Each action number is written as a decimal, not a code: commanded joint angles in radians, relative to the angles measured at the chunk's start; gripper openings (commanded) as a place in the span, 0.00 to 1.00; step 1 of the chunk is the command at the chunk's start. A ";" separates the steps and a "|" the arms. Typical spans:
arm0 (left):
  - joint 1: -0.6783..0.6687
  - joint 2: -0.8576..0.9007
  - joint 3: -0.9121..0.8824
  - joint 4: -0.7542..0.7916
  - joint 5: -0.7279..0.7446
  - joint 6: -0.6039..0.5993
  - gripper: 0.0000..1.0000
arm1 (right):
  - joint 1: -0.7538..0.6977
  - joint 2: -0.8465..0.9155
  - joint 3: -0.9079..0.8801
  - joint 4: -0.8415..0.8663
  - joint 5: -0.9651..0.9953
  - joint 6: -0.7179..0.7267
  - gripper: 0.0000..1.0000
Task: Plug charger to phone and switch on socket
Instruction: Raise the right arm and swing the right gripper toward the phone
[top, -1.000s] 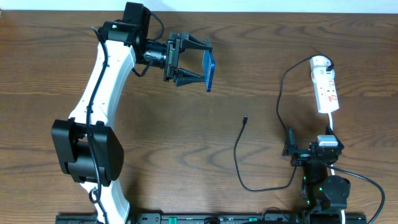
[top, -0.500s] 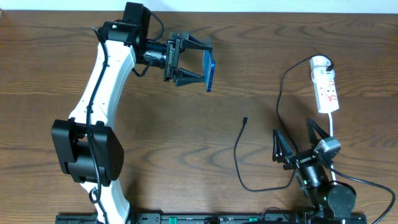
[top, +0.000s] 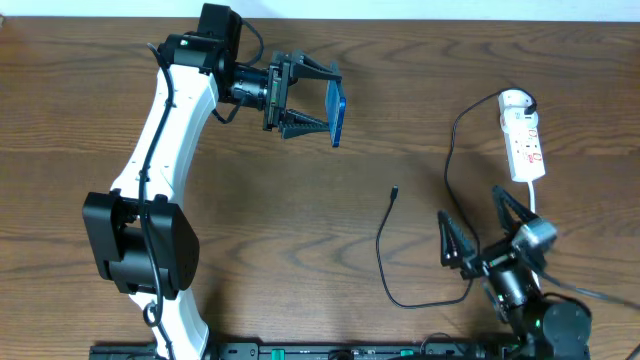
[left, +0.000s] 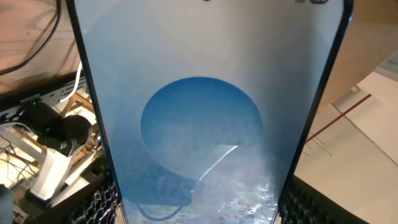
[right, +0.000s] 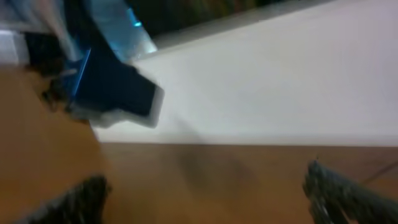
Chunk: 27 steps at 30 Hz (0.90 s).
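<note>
Phone: phone (top: 337, 110) is held up off the counter (top: 280, 220) at the far side, left of centre, and seen edge-on from overhead; its blue screen (left: 199, 112) fills the left wrist view.
Left gripper: left gripper (top: 331, 101) has its jaws spread wide and clamped across the phone.
Charger: charger (top: 380, 240) lies on the counter right of centre; its plug tip (top: 396, 190) is free, well apart from the phone, and the cable loops toward the near right.
Socket: socket (top: 526, 145) lies flat at the far right, with its white cord (top: 535, 195) trailing nearward.
Right gripper: right gripper (top: 480, 226) is near right, just beside the cable loop, fully open and holding nothing.
Right wrist view: blurred.
</note>
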 joint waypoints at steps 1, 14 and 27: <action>0.005 -0.032 0.011 0.002 0.056 0.002 0.61 | -0.002 0.108 0.087 -0.139 0.124 -0.181 0.99; 0.005 -0.032 0.011 0.002 0.056 0.002 0.61 | -0.002 0.637 0.254 -0.216 -0.002 -0.187 0.99; 0.005 -0.032 0.011 0.002 0.056 0.002 0.61 | -0.002 0.792 0.486 -0.505 -0.265 -0.243 0.99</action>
